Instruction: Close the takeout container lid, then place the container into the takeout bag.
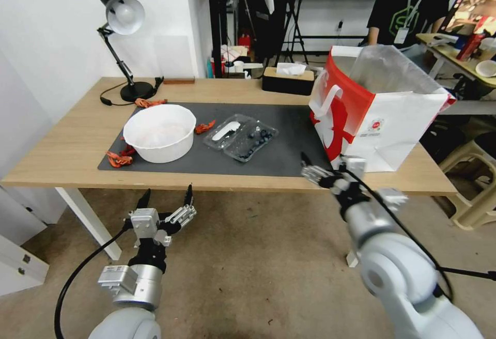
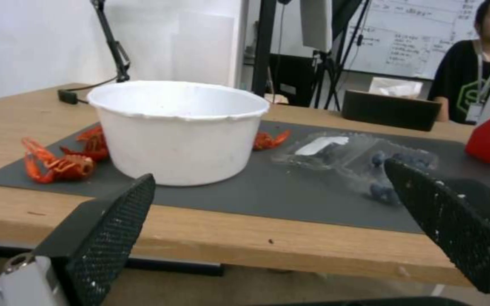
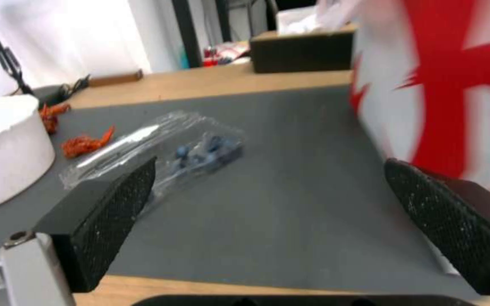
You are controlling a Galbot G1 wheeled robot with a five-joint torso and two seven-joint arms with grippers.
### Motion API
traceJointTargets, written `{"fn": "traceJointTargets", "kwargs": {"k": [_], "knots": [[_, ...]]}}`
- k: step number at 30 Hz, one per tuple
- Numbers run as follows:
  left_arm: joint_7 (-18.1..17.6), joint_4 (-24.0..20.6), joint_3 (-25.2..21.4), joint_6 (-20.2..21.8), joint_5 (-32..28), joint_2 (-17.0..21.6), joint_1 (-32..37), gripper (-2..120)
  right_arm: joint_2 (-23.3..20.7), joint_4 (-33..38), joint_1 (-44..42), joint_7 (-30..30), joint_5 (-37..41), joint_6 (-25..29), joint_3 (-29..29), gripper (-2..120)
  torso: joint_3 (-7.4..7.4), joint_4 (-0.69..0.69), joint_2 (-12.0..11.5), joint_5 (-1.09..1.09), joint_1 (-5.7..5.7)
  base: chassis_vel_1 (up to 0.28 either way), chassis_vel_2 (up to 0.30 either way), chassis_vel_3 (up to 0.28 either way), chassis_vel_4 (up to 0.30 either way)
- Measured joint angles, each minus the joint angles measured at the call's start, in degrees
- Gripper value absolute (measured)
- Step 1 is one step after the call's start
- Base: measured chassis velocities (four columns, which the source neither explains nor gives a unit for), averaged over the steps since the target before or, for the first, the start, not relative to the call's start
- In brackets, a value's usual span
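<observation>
I am in front of a long wooden table (image 1: pixel 77 142) with a dark grey mat (image 1: pixel 279 153) on it. The floor below is brown and bare. A white wall stands at the upper left of the head view, and a black desk lamp (image 1: pixel 121 16) sits at the table's far left corner. A dark tissue box (image 1: pixel 287 79) is at the back edge, near the top middle.

The takeout container (image 1: pixel 241 137) lies open on the mat in the middle of the head view — two clear halves side by side, blueberries in the right one. Its lid (image 1: pixel 226 131) is the left half, with something white on it. A big white bowl (image 1: pixel 159 132) sits just left of it, and small red crayfish (image 1: pixel 119 159) lie around the bowl. The takeout bag (image 1: pixel 377 117) stands at the right end of the mat, red and white, with clear plastic poking out of the top.

My left gripper (image 1: pixel 166 195) hangs in front of the table's front edge at the lower left, fingers spread wide with nothing in them. My right gripper (image 3: pixel 268 191) is over the front edge, close to the bag, fingers wide apart too.

My right wrist view is blurry — the blueberries look like blue smudges there. The bag is cut off at the edge.
</observation>
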Motion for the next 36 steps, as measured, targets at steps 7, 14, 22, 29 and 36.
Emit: {"fn": "traceJointTargets", "kwargs": {"k": [7, 14, 22, 29, 36], "knots": [[-0.2, 0.9, -0.9, -0.3, 0.0, -0.6, 0.1, 100, 1.6, -8.7, 10.5, 5.2, 3.7, -1.3, -8.8, 100, 0.0, 0.0, 0.0, 0.0, 0.0, 0.0, 0.0, 0.0, 0.0], [-0.3, 2.1, -1.1, -0.3, 0.0, -1.0, -0.4, 100, 4.2, -15.0, 18.4, 9.6, 6.3, -4.3, -14.6, 100, 0.0, 0.0, 0.0, 0.0, 0.0, 0.0, 0.0, 0.0, 0.0], [-0.4, 2.8, -1.7, -0.6, -0.5, -0.6, -0.9, 100, 7.2, -21.1, 25.0, 15.1, 8.7, -8.9, -18.5, 100, 0.0, 0.0, 0.0, 0.0, 0.0, 0.0, 0.0, 0.0, 0.0], [-0.5, 3.2, -2.3, -0.9, -1.1, -0.3, -1.1, 100, 9.2, -24.5, 27.4, 17.7, 10.1, -11.5, -20.0, 100, 0.0, 0.0, 0.0, 0.01, 0.0, 0.0, 0.0, 0.0, 0.0], [-0.7, 3.7, -2.4, -1.2, -1.4, -0.2, -1.4, 100, 10.7, -26.1, 28.6, 19.1, 11.0, -13.5, -20.8, 100, -0.01, 0.0, 0.0, 0.01, 0.0, 0.0, 0.0, 0.0, 0.0]]}}
